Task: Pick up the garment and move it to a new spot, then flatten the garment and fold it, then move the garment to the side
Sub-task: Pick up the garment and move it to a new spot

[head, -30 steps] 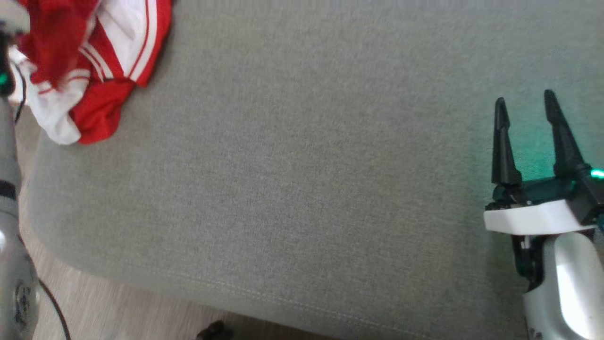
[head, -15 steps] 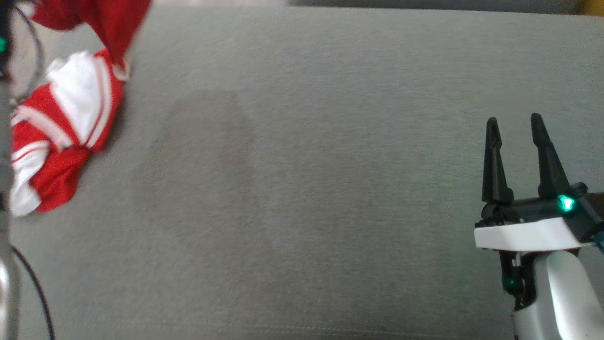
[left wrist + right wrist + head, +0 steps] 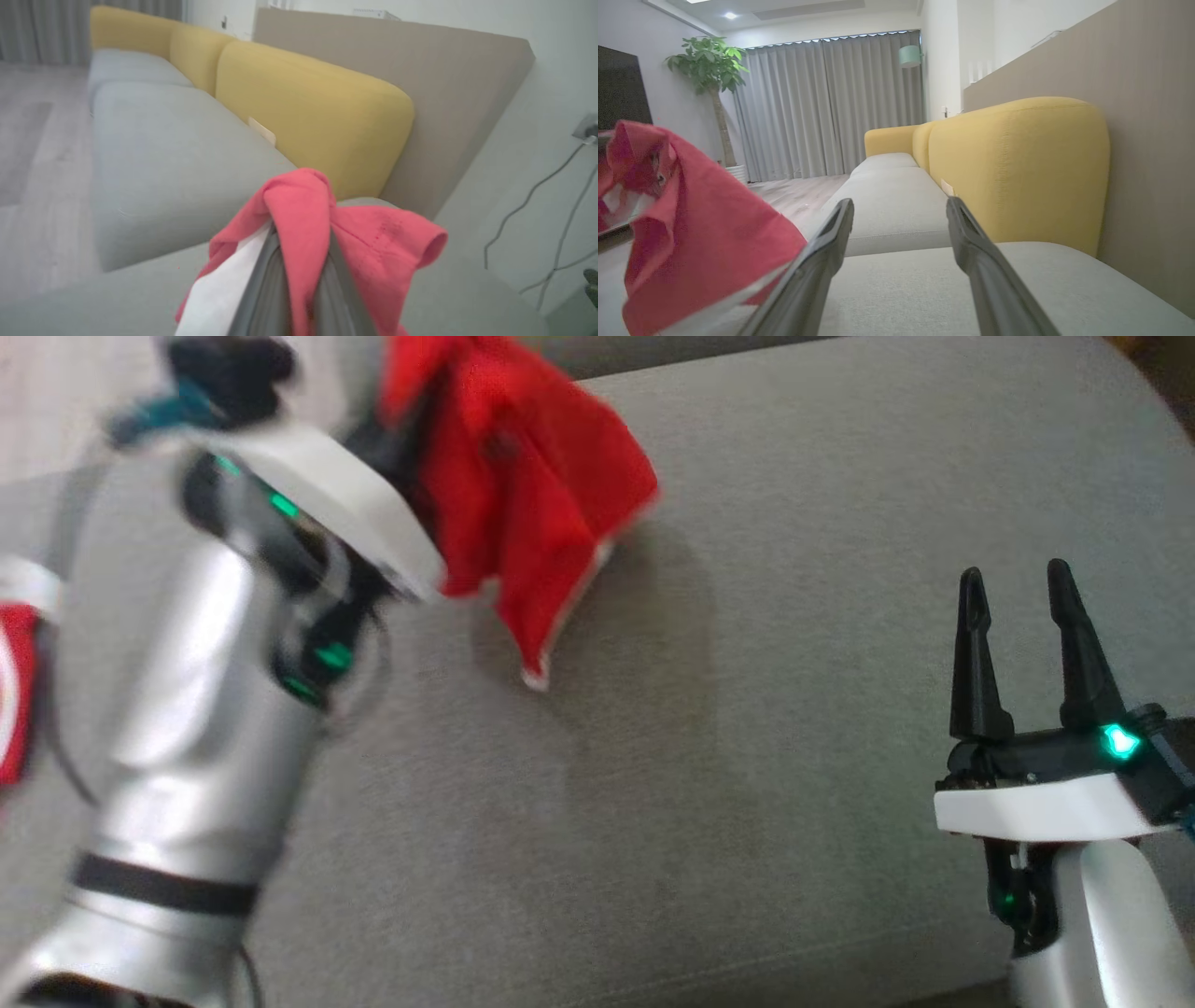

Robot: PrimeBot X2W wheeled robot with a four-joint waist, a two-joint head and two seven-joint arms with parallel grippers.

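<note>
Garment point(image 3: 523, 513) is hanging bunched in the left tool point(image 3: 301, 252), clamped just above the sofa seat point(image 3: 747, 756), while the right tool point(image 3: 1018, 583) is waiting spread and empty; relocation seemingly underway, with flattening, folding and side move pending.

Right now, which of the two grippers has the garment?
The left gripper: its fingers are shut on the red garment above the grey cushion. The right gripper stands open and empty.

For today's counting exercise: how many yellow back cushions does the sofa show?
3. The nearest cushion stands just behind the red garment; the second cushion beyond it; the third cushion farthest, toward the curtains. More may lie outside the views.
</note>
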